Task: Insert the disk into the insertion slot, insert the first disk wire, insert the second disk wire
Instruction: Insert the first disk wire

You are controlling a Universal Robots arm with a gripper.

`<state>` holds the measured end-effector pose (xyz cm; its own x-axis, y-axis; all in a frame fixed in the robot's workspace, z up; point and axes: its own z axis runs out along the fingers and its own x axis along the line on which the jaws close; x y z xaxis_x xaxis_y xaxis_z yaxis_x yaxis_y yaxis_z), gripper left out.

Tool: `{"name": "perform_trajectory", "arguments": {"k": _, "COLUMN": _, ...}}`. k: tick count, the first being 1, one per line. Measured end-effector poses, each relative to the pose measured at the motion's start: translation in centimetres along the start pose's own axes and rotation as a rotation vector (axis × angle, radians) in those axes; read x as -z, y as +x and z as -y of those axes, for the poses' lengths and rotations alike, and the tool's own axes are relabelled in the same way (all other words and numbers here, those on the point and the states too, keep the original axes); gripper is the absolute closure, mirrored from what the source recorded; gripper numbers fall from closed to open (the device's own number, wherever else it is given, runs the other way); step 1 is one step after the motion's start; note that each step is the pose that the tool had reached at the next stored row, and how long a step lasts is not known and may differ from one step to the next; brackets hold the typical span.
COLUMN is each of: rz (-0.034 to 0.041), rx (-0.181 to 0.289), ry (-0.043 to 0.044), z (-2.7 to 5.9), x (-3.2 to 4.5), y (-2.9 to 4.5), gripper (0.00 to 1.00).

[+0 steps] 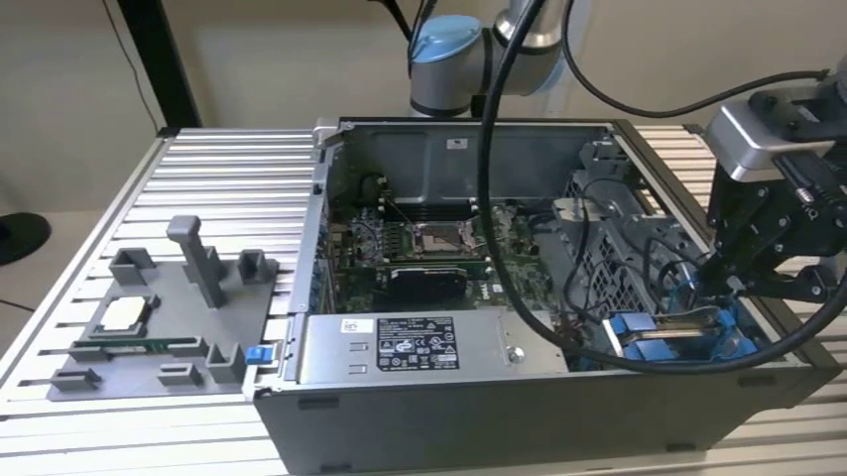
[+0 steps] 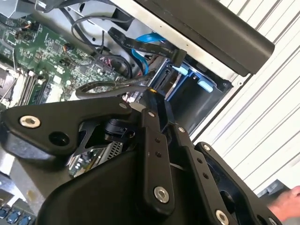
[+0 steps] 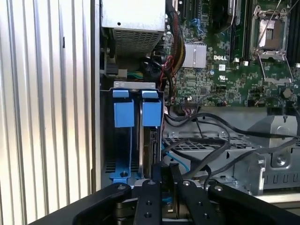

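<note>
The disk [image 3: 151, 149] stands edge-on in the insertion slot [image 3: 121, 164], a grey cage bay with blue rails, under two blue tabs [image 3: 151, 112]. In the exterior view the slot [image 1: 721, 342] is at the case's near corner on the exterior view's right, with its blue tabs [image 1: 636, 332] facing the power supply. My gripper [image 1: 728, 288] hangs just above that cage. Its fingers [image 3: 157, 171] are pressed close together over the disk's rear end. A black disk wire [image 2: 101, 86] runs up to the fingertips of the gripper [image 2: 157, 101] and ends between them. A second black wire with a flat plug [image 2: 176, 56] and a blue wire [image 2: 150, 40] hang loose beside the cage.
The open case holds the motherboard [image 1: 423, 248], a grey power-supply box [image 1: 397, 347] and tangled cables [image 3: 211, 154] beside the cage. A grey fixture with parts [image 1: 146, 327] sits on the slatted table [image 1: 225, 169] at the exterior view's left. A person's hand [image 2: 286, 201] is near the table edge.
</note>
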<state>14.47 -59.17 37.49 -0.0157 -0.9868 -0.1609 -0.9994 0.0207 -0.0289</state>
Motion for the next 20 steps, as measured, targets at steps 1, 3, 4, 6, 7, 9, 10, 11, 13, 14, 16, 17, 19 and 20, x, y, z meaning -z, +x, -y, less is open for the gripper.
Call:
{"name": "perform_trajectory", "arguments": {"k": 1, "rz": 0.0, "rx": -0.002, "ry": -0.001, "z": 0.05, "x": -0.14, "y": 0.03, "gripper": 1.0}}
{"name": "perform_trajectory", "arguments": {"k": 3, "rz": -0.0005, "rx": -0.004, "ry": -0.0114, "z": 0.3, "x": -0.3, "y": 0.09, "gripper": 1.0}}
{"name": "perform_trajectory", "arguments": {"k": 4, "rz": -0.0004, "rx": -0.006, "ry": -0.0203, "z": 0.47, "x": -0.37, "y": 0.12, "gripper": 1.0}}
{"name": "perform_trajectory", "arguments": {"k": 6, "rz": -0.0008, "rx": -0.009, "ry": -0.0389, "z": 0.83, "x": -0.49, "y": 0.18, "gripper": 1.0}}
{"name": "perform_trajectory", "arguments": {"k": 7, "rz": -0.0011, "rx": -0.01, "ry": -0.0465, "z": 1.03, "x": -0.55, "y": 0.21, "gripper": 1.0}}
{"name": "perform_trajectory", "arguments": {"k": 9, "rz": -0.0011, "rx": -0.012, "ry": -0.0581, "z": 1.45, "x": -0.73, "y": 0.25, "gripper": 1.0}}
{"name": "perform_trajectory", "arguments": {"k": 10, "rz": -0.001, "rx": -0.012, "ry": -0.0623, "z": 1.62, "x": -0.86, "y": 0.28, "gripper": 1.0}}
{"name": "perform_trajectory", "arguments": {"k": 11, "rz": -0.0013, "rx": -0.013, "ry": -0.0645, "z": 1.71, "x": -0.98, "y": 0.29, "gripper": 1.0}}
{"name": "perform_trajectory", "arguments": {"k": 13, "rz": -0.0015, "rx": -0.013, "ry": -0.067, "z": 1.73, "x": -1.33, "y": 0.36, "gripper": 1.0}}
{"name": "perform_trajectory", "arguments": {"k": 14, "rz": -0.0014, "rx": -0.014, "ry": -0.0678, "z": 1.72, "x": -1.52, "y": 0.39, "gripper": 1.0}}
{"name": "perform_trajectory", "arguments": {"k": 16, "rz": -0.0014, "rx": -0.013, "ry": -0.0682, "z": 1.72, "x": -1.86, "y": 0.44, "gripper": 1.0}}
{"name": "perform_trajectory", "arguments": {"k": 17, "rz": -0.0014, "rx": -0.013, "ry": -0.0682, "z": 1.72, "x": -2.04, "y": 0.47, "gripper": 1.0}}
{"name": "perform_trajectory", "arguments": {"k": 19, "rz": -0.0015, "rx": -0.013, "ry": -0.0683, "z": 1.71, "x": -2.4, "y": 0.53, "gripper": 1.0}}
{"name": "perform_trajectory", "arguments": {"k": 20, "rz": -0.0015, "rx": -0.013, "ry": -0.0684, "z": 1.7, "x": -2.59, "y": 0.56, "gripper": 1.0}}
